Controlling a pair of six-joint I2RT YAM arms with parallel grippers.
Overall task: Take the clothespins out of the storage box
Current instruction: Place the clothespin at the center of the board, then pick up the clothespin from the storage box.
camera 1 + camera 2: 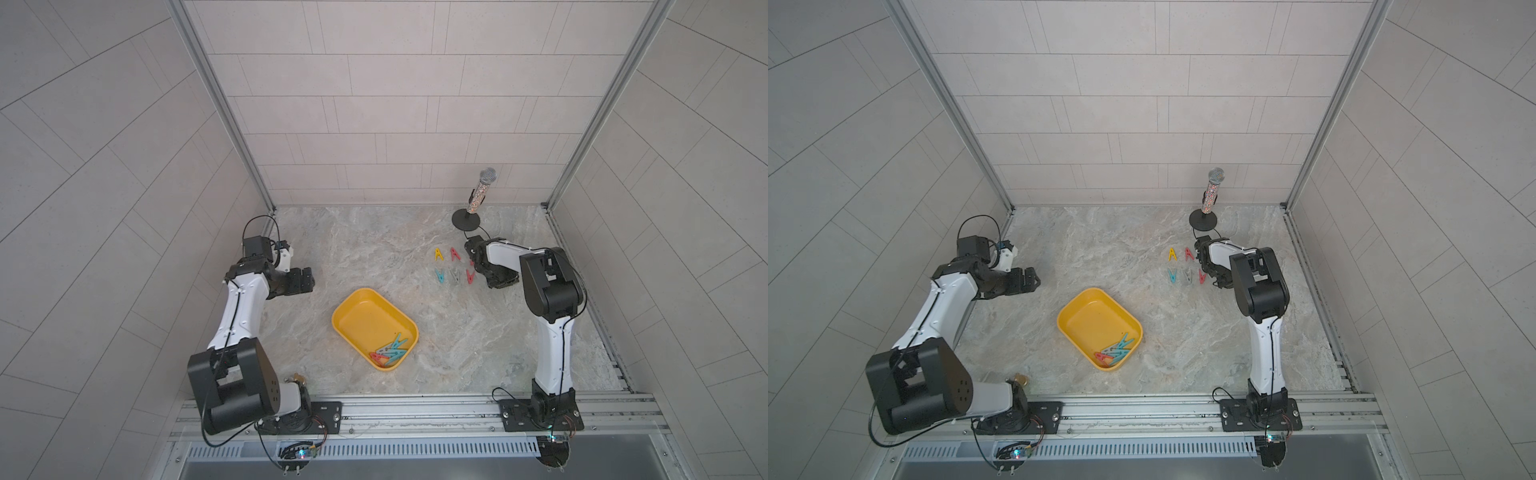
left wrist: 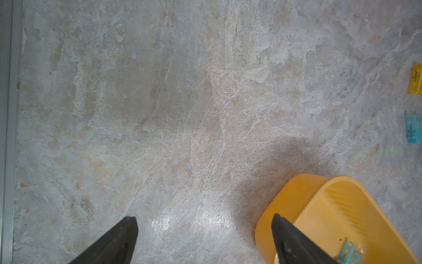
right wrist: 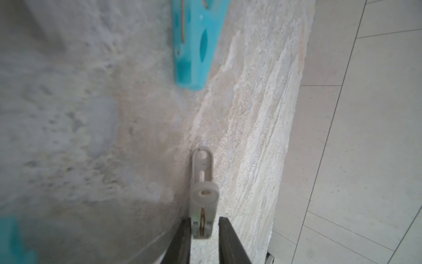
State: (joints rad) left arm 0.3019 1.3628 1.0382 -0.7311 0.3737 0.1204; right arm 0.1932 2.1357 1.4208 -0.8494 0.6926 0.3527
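Observation:
The yellow storage box [image 1: 353, 307] [image 1: 1084, 316] sits mid-table, with a few teal and red clothespins [image 1: 390, 349] [image 1: 1115, 351] in its near corner. Six more lie in two rows on the table at far right: yellow [image 1: 439, 254], red [image 1: 456, 254], red, teal [image 1: 439, 275], grey [image 1: 456, 277], red [image 1: 470, 276]. Beside them my right arm bends low; its fingers are hidden in both top views. In the right wrist view my right gripper [image 3: 204, 219] stands slightly open around a grey clothespin [image 3: 203, 194] resting on the table, with a gap on one side. My left gripper [image 1: 309, 280] [image 2: 204, 218] hangs open and empty, far-left of the box [image 2: 319, 205].
A glittery microphone [image 1: 482, 191] stands on a black round base [image 1: 465, 218] at the back right, just behind my right arm. Tiled walls close the table on three sides. A teal peg [image 3: 196, 45] lies close ahead of the right fingers.

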